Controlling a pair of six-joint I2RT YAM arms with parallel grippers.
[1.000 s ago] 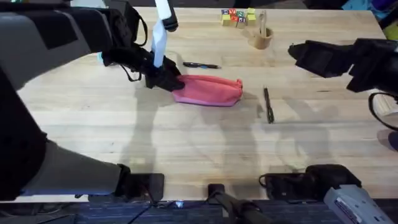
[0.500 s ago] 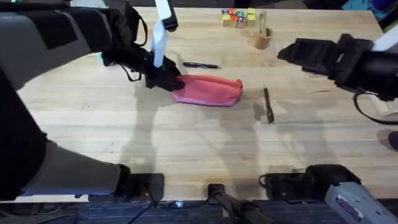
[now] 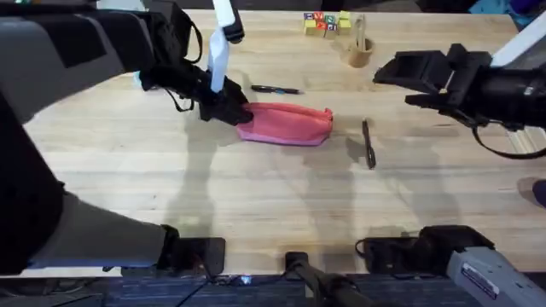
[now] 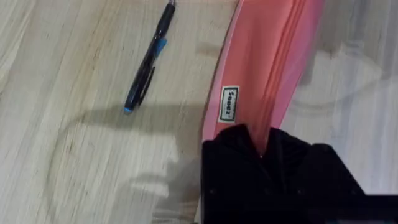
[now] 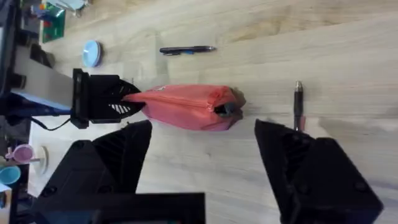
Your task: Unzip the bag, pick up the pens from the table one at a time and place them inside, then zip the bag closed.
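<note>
Two grippers matter to you here. Your left gripper [image 3: 229,109] is clenched on the left end of the bag [image 3: 288,124], just left of the overhead frame's centre; that pink pouch looks soft and light, so it should buckle unless that end is pinned. Your right gripper [image 3: 388,70] hangs released at upper right; take the zipper pull [image 5: 225,109] at the bag's right end. One pen [image 3: 275,89] lies just above the bag, another pen [image 3: 368,143] to its right. Compared with a second ago, your right arm has swung left toward the bag.

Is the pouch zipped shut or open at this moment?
Shut: the bag shows an unbroken zipper line, pull at its far end; both pens lie outside.
</note>
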